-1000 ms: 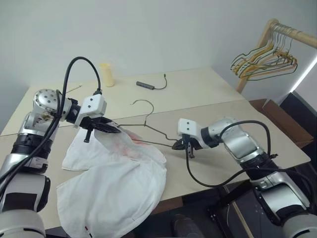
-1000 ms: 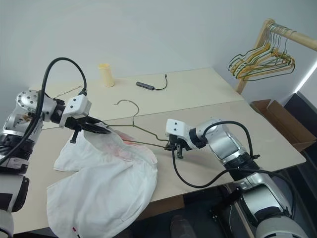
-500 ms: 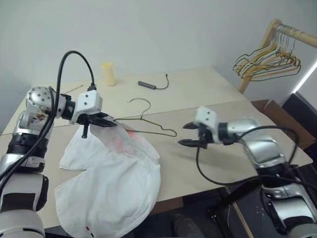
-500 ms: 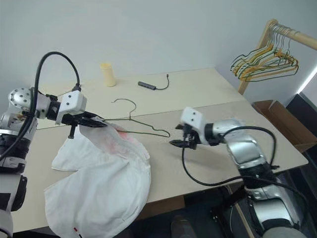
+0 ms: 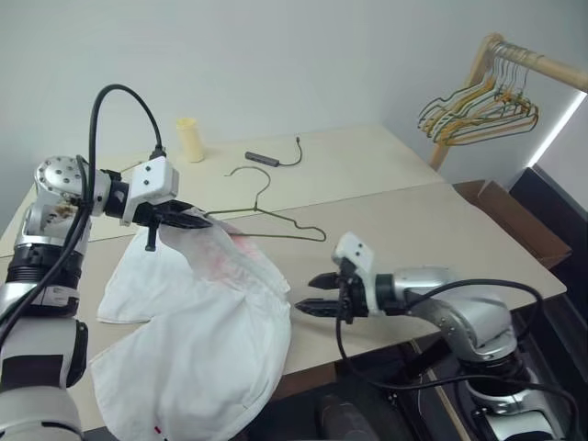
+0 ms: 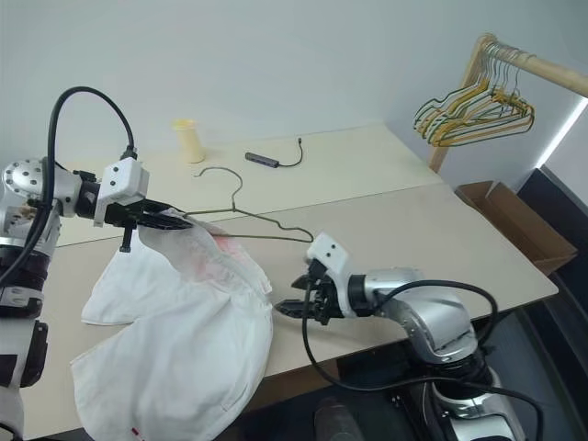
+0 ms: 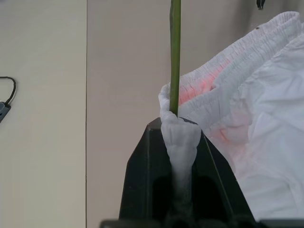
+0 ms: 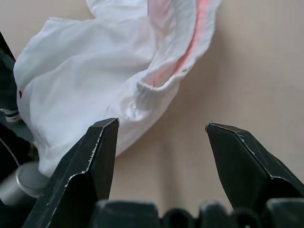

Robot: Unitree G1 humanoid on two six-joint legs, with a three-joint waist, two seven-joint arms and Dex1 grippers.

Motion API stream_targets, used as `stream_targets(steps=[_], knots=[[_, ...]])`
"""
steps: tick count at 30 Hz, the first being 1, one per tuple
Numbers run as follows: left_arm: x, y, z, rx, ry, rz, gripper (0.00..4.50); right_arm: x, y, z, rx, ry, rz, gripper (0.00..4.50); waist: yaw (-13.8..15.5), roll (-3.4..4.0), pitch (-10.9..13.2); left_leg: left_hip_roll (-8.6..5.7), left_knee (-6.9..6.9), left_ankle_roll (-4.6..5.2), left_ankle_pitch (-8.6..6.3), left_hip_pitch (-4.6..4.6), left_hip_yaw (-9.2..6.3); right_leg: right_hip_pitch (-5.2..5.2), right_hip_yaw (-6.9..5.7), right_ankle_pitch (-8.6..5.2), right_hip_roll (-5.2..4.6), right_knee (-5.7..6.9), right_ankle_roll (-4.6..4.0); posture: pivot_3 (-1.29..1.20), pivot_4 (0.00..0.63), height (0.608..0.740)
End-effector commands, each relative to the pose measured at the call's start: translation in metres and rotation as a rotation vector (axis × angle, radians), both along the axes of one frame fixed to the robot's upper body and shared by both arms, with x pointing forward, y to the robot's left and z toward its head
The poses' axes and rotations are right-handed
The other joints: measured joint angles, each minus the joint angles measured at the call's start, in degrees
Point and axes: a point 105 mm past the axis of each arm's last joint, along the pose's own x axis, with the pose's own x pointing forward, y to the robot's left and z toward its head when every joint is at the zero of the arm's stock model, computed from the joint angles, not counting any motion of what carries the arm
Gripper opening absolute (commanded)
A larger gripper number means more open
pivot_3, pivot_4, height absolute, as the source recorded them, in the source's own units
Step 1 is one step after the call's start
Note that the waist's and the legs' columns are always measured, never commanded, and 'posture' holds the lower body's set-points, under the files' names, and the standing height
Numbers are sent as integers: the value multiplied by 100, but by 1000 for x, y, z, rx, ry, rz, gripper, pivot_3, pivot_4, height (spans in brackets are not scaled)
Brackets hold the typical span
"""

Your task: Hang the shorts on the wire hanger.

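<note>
Letting go of the one thin grey-olive wire hanger [image 5: 276, 223], the right claw [image 5: 310, 305] has retreated, released, beside the one white fabric shorts [image 5: 202, 322]. Left claw [image 5: 204, 221] clenches waistband and hanger, hook pointing away across the tabletop [image 5: 413, 220].

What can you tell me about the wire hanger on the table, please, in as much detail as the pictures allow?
The wire hanger is one thin, dull grey-olive metal wire bent into a triangle with a hook that points toward the table's far side. It lies almost flat, one end raised. That end sits in the shut left gripper, pinched together with the waistband of the white shorts, so part of it runs under the fabric. The open right gripper is apart from it.
</note>
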Motion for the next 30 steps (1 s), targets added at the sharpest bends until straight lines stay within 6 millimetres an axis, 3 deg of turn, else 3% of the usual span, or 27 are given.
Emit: stream_targets(steps=[1,4,9,12,17,20,23,30], knots=[[1,2,22,-16,-76,7,56,-2,8,5,22,6,-17,3462,10,-1,-1,0,9,0,0,-14,-3,-12,-3,1,0,3,-1,-189,0,740],[1,1,23,-17,-77,7,56,-4,16,4,42,30,-19,3462,6,-1,-1,-2,45,0,0,-71,-5,-74,-3,2,-1,61,-2,-187,0,740],[1,1,23,-24,-83,14,56,-6,29,3,63,57,-13,3295,1,-1,-1,-2,46,0,0,-65,-4,-72,-1,1,-1,57,-1,-182,0,740],[1,0,23,-30,-87,17,56,-2,31,-2,59,79,-39,2651,-5,-1,-1,-3,46,0,0,-64,-3,-71,0,1,-1,57,-1,-176,0,740],[-2,2,23,-36,-90,22,56,5,30,-9,47,116,-91,865,-7,-1,-1,-3,46,0,0,-64,-4,-72,0,1,-1,58,-1,-174,0,740],[-5,4,25,-58,-85,20,56,10,23,-11,33,100,-128,12,-10,-1,-1,-2,46,1,0,-65,-4,-72,0,1,-1,59,-1,-174,0,740],[-8,4,27,-80,-71,9,56,19,14,-11,34,97,-177,12,-12,-2,-1,-2,46,0,0,-64,-4,-71,-1,1,-1,58,-1,-180,0,740],[-23,13,32,-119,-23,-17,56,53,-31,-6,-2,-2,-279,12,-33,-2,-1,-3,47,0,0,-63,-3,-70,0,1,-1,57,-1,-180,0,740]])
